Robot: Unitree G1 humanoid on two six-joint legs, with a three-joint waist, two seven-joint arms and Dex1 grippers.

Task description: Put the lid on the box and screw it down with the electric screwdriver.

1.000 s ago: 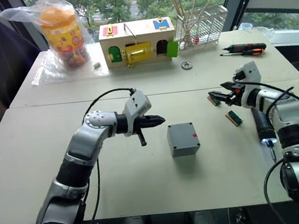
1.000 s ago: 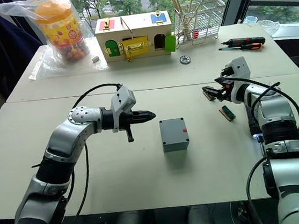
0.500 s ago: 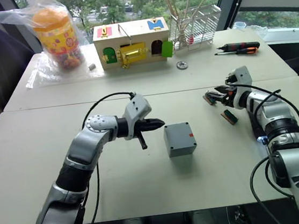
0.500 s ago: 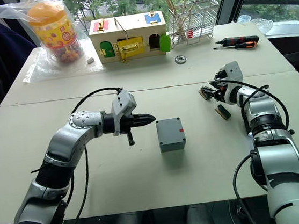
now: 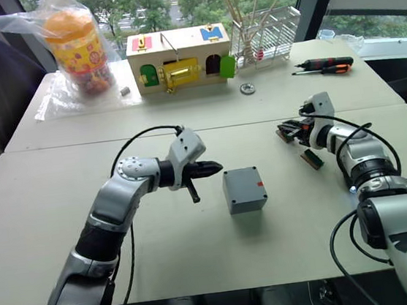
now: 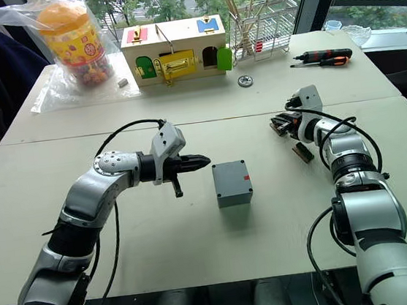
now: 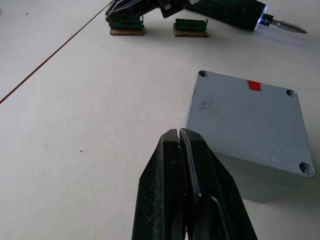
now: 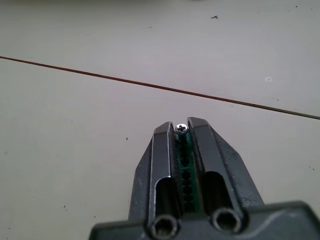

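Left gripper (image 7: 178,134) hovered just beside the grey box (image 5: 244,189), fingers pressed together on nothing. The box sat mid-tabletop with its lid (image 7: 250,114) already on top, red mark showing. Right gripper (image 8: 182,129) was clamped on a screw in a small green terminal strip (image 8: 186,172) near the right edge; a second strip (image 5: 311,159) and the electric screwdriver (image 7: 231,10) lay beside it. Wooden lock box (image 5: 179,58) stood at the far edge.

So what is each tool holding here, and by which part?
Left tool: shut, nothing held. Right tool: shut on a screw, pinched just under its head.
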